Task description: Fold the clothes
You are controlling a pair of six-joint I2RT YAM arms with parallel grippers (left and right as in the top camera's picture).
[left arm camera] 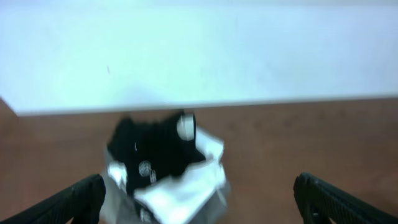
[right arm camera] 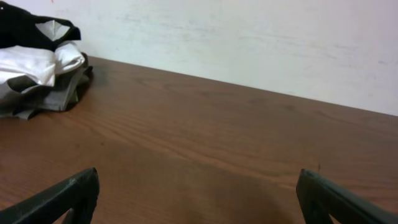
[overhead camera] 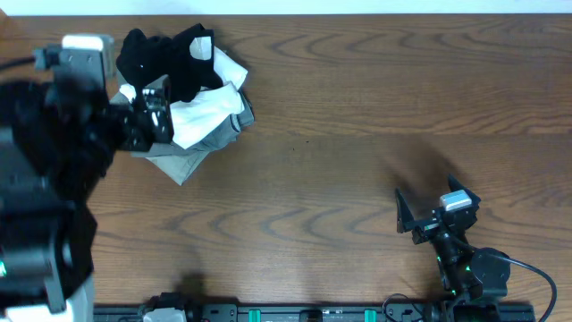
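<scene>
Wood-grain brown table (overhead camera: 357,116) runs from edge to edge. Nearest, at the lower right of the overhead frame, the right gripper (right arm camera: 198,196) hangs low over the wood, its fingers spread wide and holding nothing. Further off, at the upper left, the left gripper (left arm camera: 199,200) is also wide open and empty, raised high and well clear of the clothes pile. There a crumpled black T-shirt (overhead camera: 170,58) with small white marks lies on top of a white garment (overhead camera: 206,112), with a grey garment (overhead camera: 183,161) beneath both. Behind the pile rises a pale wall (right arm camera: 249,43).
</scene>
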